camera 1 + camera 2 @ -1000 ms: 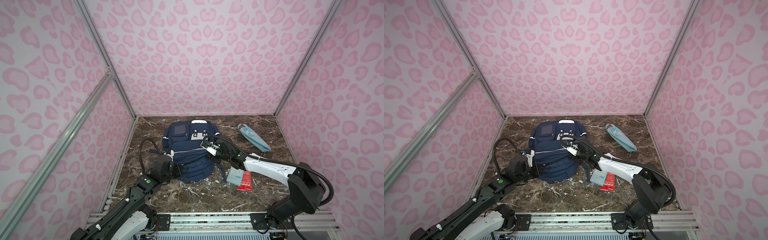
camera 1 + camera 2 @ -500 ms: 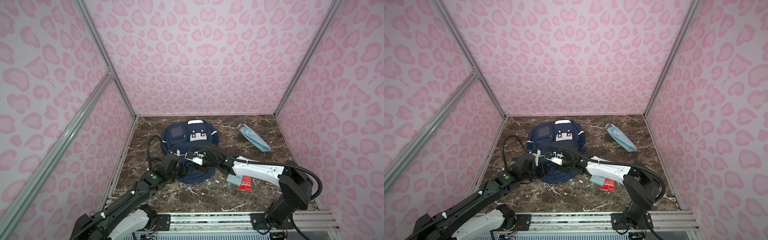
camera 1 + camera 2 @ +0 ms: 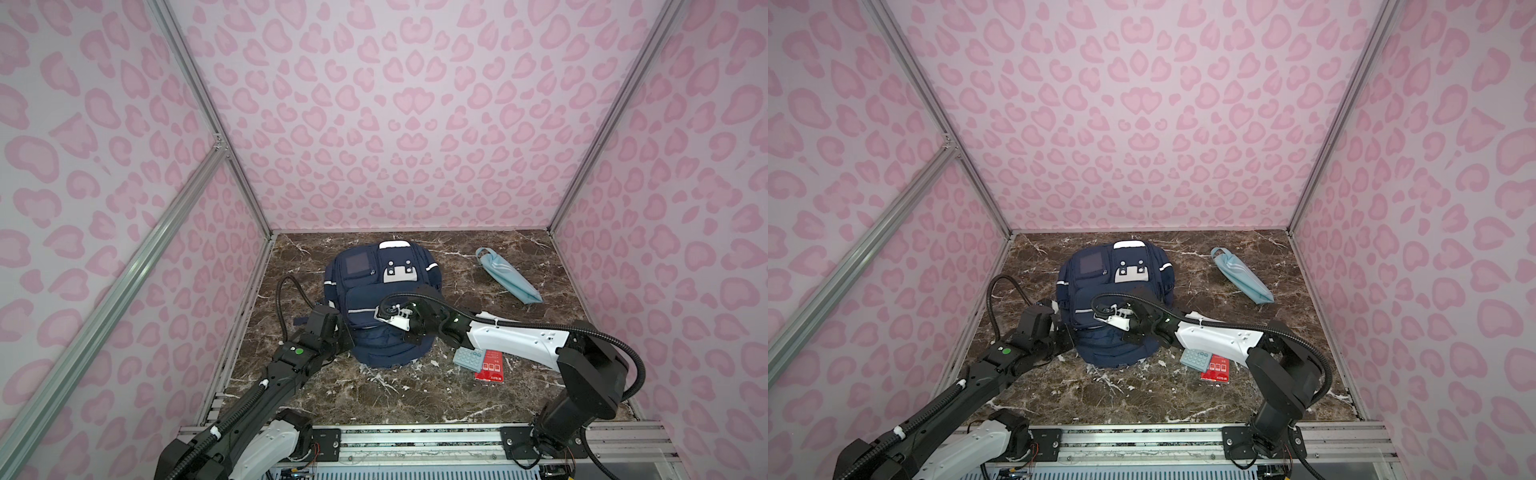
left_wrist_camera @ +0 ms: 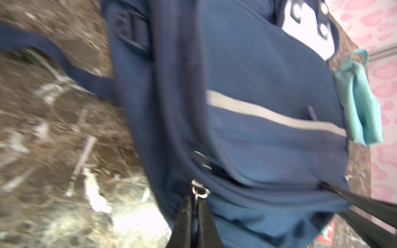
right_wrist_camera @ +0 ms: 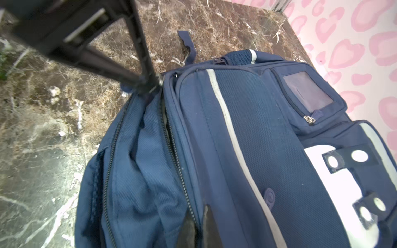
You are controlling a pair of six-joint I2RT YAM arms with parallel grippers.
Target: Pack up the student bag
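Note:
The student bag (image 3: 374, 286) (image 3: 1100, 286), navy with pale stripes and a white patch, lies on the marble floor in both top views. Its main zip stands partly open, with lighter blue lining (image 5: 148, 163) showing. My left gripper (image 4: 194, 200) (image 3: 347, 338) is at the bag's lower left side, shut on a metal zipper pull (image 4: 200, 191). Its fingertips (image 5: 153, 82) also show in the right wrist view. My right gripper (image 5: 198, 216) reaches over the bag's near end and is shut on the zip-lined edge of the opening (image 5: 178, 163). In both top views its fingers are hidden under the wrist (image 3: 417, 328).
A light blue striped pouch (image 3: 509, 274) (image 3: 1241, 276) lies at the back right. A teal keypad item (image 3: 469, 358) rests on a red booklet (image 3: 490, 369) by the bag's near right corner, under the right arm. Pink patterned walls close in three sides.
My right gripper came from the bag's upper right side down to its near end and shut on the opening's edge. The bag bunched up and shifted. The left gripper stayed shut.

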